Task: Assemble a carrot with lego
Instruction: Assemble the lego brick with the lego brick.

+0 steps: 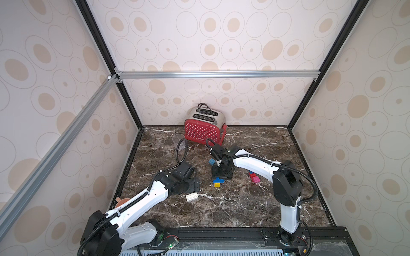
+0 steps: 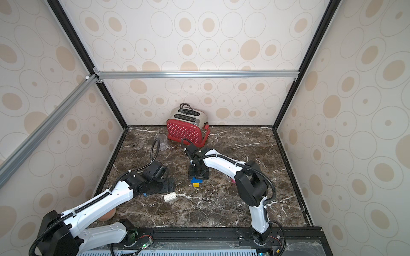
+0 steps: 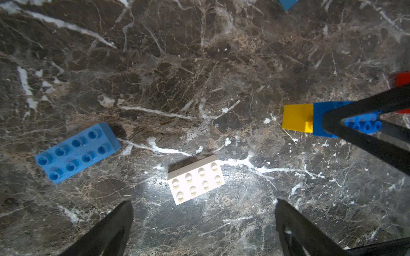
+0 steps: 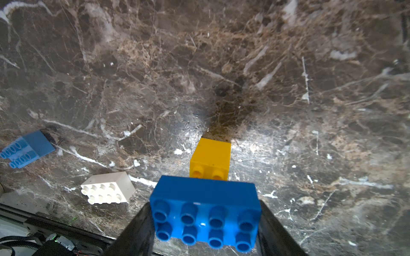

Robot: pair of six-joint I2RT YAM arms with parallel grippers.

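Clamping a lone blue brick, right gripper holds it above the separate yellow brick; left gripper open by a white brick.

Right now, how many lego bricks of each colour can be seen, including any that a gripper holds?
Blue: 4 (dark blue brick, light blue brick, small blue brick, blue piece beside the red, only partly visible)
Yellow brick: 1
White brick: 1
Red brick: 1
Pink brick: 1
Total: 8
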